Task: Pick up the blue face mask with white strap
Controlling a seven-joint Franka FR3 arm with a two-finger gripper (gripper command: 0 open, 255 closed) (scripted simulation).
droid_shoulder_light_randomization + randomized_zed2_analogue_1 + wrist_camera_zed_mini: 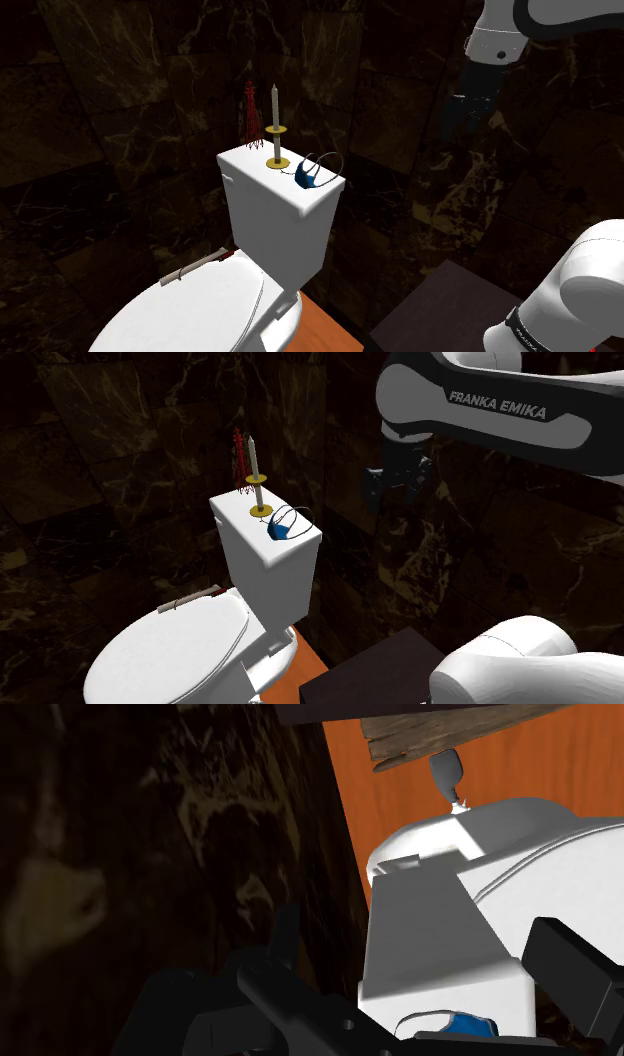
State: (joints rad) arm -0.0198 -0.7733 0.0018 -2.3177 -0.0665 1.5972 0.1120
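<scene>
mask: blue face mask (310, 176) sits at the toilet tank lid (255, 178) edge, just beside a candlestick (275, 130) | gripper (396, 494): hovers well apart, jaws spread, nothing held | guess: it's lining up clear of the candle

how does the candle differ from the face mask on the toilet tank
The candle stands upright in a gold holder; the face mask lies crumpled and low. The candle is pale and straight, the face mask blue with thin looping straps. The candle sits mid-lid, the face mask near the edge. Both rest on the white toilet tank.
</scene>
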